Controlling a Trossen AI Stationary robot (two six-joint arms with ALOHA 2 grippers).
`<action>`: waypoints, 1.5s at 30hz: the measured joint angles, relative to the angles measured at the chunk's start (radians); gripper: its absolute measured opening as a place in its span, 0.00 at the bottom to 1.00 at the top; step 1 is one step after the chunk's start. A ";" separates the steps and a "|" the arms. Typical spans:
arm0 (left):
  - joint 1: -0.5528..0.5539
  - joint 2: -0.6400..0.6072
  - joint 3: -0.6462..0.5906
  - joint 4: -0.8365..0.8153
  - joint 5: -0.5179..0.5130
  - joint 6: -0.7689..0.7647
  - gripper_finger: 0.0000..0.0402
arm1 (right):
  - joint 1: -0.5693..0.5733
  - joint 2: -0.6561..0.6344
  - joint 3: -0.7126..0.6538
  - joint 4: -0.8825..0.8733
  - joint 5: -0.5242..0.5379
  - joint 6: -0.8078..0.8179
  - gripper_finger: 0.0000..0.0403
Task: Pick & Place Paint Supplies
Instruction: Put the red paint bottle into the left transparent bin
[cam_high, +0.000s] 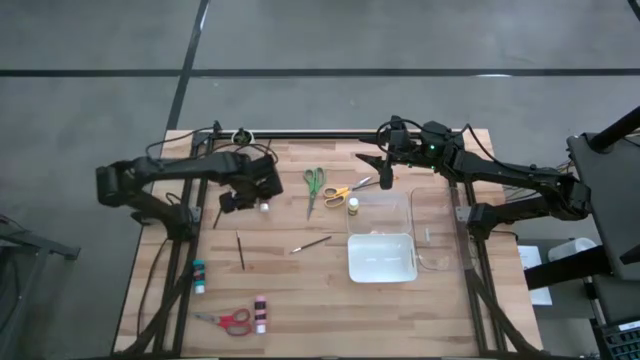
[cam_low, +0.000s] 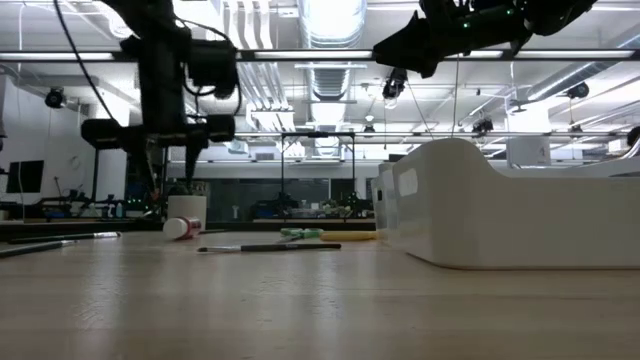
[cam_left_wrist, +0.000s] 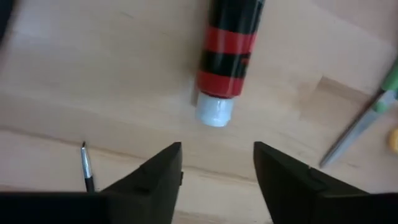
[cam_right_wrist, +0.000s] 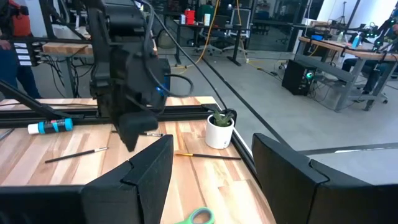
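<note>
Partly cut off: red bottle (cam_left_wrist: 227, 59) beyond left end effector (cam_left_wrist: 217, 168)

Wooden table (cam_high: 300, 290) with black frame rail along far edge. White rectangular tray (cam_high: 381, 257) right of centre, clear plastic container (cam_high: 425, 230) touching its far and right sides. Small white potted plant (cam_right_wrist: 220, 129) at table's far edge. Grey floor (cam_high: 330, 40) around.
</note>
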 joint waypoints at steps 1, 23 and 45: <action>0.003 0.022 0.018 -0.011 -0.006 0.018 0.54 | 0.000 0.000 0.000 0.000 0.000 0.000 0.54; 0.005 0.250 0.055 0.035 -0.054 0.015 0.46 | 0.000 0.000 0.000 0.000 0.000 0.000 0.54; -0.005 0.320 0.054 0.108 -0.058 0.044 0.45 | 0.000 0.000 0.000 0.000 0.000 0.000 0.54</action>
